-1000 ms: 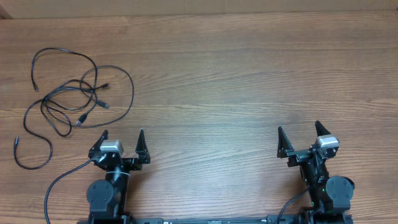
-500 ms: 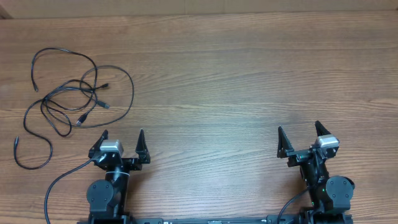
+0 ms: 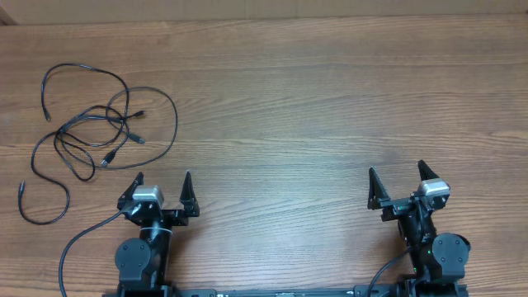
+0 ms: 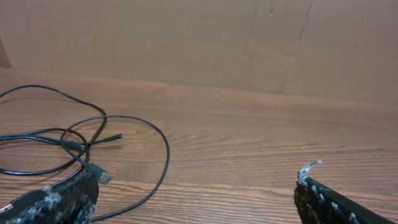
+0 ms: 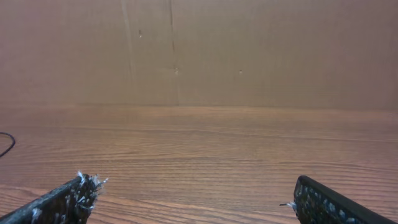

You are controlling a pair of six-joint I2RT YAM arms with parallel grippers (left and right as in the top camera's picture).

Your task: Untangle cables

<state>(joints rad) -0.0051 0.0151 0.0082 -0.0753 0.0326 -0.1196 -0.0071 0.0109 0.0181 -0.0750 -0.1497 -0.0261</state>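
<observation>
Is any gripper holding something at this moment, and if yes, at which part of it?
Nothing is held. The left gripper and the right gripper both stand open and empty. The cables lie tangled, apart from both grippers.

Cables (image 3: 124, 122) at far left of table (image 3: 330, 99), beyond left gripper (image 3: 162, 175).

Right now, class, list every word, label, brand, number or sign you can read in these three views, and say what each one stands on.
None: no readable text shows in any view.
The cables, the wooden table, the cardboard backdrop, the left gripper and the right gripper show no lettering, numbers or logos.
</observation>
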